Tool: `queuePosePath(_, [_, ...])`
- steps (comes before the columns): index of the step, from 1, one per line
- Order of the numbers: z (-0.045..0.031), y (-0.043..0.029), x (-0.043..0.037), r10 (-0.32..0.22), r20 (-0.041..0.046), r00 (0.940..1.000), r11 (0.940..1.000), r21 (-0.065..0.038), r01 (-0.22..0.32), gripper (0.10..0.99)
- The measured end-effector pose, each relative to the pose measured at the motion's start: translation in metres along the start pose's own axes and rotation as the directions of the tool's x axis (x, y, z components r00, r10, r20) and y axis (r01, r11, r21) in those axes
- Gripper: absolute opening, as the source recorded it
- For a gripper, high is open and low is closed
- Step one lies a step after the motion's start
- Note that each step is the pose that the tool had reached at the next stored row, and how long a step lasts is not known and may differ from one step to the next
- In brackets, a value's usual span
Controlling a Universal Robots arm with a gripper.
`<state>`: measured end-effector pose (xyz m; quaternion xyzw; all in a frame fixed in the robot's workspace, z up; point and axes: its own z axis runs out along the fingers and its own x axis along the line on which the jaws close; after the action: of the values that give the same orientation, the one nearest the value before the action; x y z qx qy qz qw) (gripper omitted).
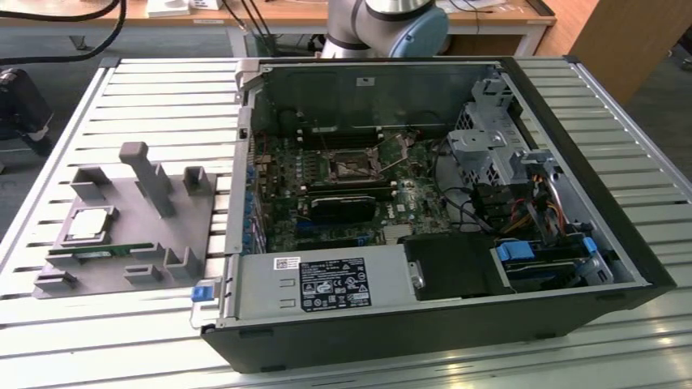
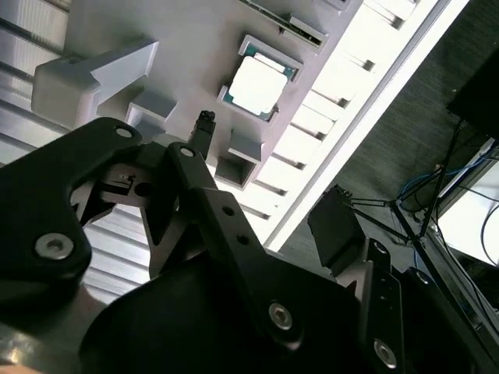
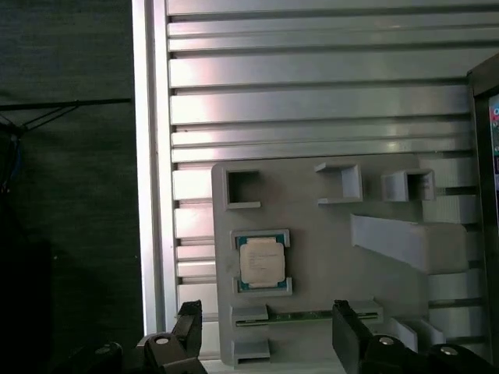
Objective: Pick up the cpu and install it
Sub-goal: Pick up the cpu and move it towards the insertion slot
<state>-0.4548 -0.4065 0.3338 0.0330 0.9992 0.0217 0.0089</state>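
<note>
First wrist view: jaws spread, pointing down near cpu (image 3: 261,261).

Cpu (image 3: 261,261): shiny metal top; fixture (image 3: 312,234): matt gry plastic; table (image 3: 312,101): ribbed metal.

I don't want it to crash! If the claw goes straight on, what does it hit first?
The claw probably meets the gray holder by the memory stick, beside the cpu; depth unclear.

I found the cpu (image 1: 89,224) lying on the fixture plate (image 1: 206,228), memory stick (image 1: 108,251) just beside it; the plate sat on the bench (image 1: 162,105), at the exterior view's left of the open computer case (image 1: 433,328).
</note>
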Motion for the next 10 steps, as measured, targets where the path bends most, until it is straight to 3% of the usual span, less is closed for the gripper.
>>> queuePosePath(1, [0.0018, -0.0001, 0.0000, 0.000, -0.0003, 1.0000, 1.0000, 0.000, 0.000, 0.761])
queuePosePath(10, [0.0177, -0.0034, 0.0001, 0.000, -0.0011, 1.0000, 1.0000, -0.008, 0.000, 0.761])
